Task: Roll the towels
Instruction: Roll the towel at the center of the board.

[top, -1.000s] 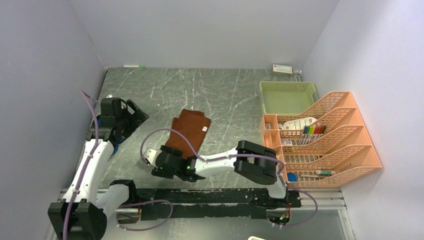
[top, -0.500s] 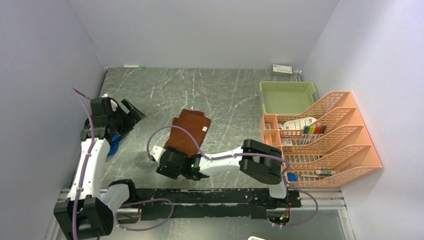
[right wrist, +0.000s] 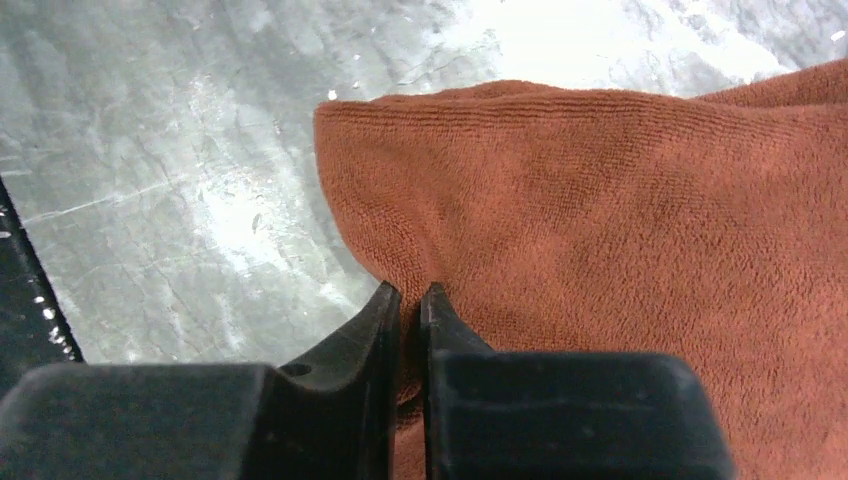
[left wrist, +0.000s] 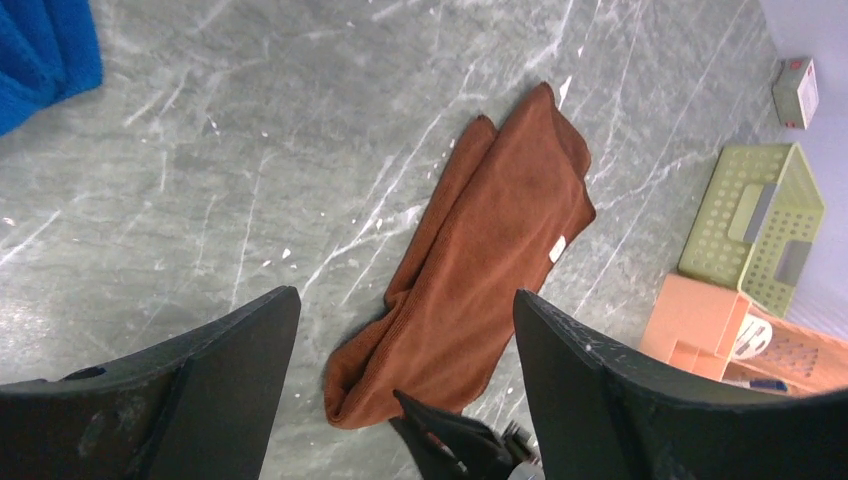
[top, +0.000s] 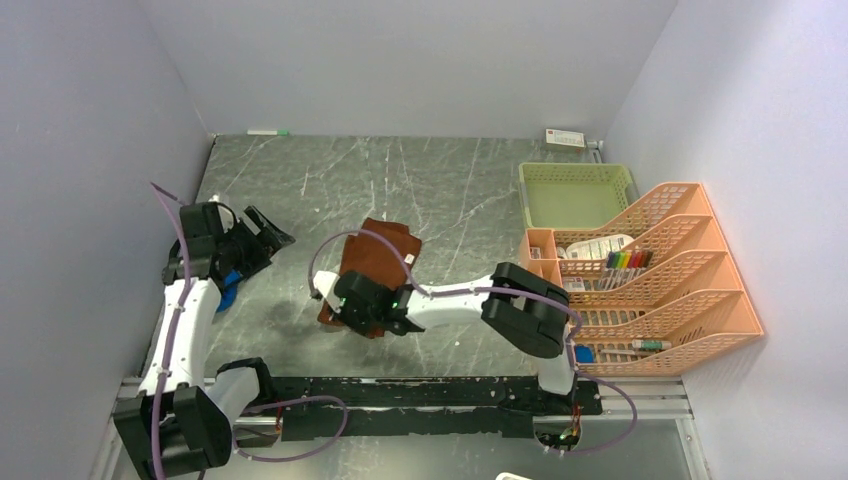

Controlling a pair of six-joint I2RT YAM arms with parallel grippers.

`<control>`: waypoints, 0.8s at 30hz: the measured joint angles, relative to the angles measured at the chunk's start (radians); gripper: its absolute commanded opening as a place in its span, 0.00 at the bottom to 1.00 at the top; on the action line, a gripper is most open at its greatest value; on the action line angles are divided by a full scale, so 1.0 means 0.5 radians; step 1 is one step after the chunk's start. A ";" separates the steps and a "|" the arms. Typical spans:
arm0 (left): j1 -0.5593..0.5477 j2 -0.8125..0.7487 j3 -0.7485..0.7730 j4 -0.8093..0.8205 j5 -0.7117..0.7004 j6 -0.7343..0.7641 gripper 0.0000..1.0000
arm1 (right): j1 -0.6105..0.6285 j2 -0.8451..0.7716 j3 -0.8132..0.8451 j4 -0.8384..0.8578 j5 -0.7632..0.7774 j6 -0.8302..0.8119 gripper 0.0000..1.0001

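Observation:
The rust-brown towel (top: 385, 250) lies folded long and narrow in the middle of the table, also in the left wrist view (left wrist: 495, 250). My right gripper (top: 338, 310) is at its near end, shut on a pinch of the brown cloth (right wrist: 620, 230); the two tips meet at the fold (right wrist: 410, 292). The blue towel (top: 228, 291) peeks out under my left arm, and a corner of it shows at top left (left wrist: 40, 50). My left gripper (top: 262, 238) hovers open above the table left of the brown towel, nothing between its fingers (left wrist: 405, 295).
A green basket (top: 575, 195) stands at the back right (left wrist: 755, 230). An orange tiered organizer (top: 650, 290) fills the right edge. A small white box (top: 565, 138) and a marker (top: 268, 132) lie by the back wall. Walls close in left and right.
The right gripper moved forward onto the brown towel's near end and shut on it. The left arm barely moved, and part of the blue towel still shows under it.

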 measured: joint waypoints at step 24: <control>-0.625 -0.077 -0.373 0.177 0.343 0.047 0.75 | -0.819 0.083 0.229 -0.556 -1.942 0.341 0.00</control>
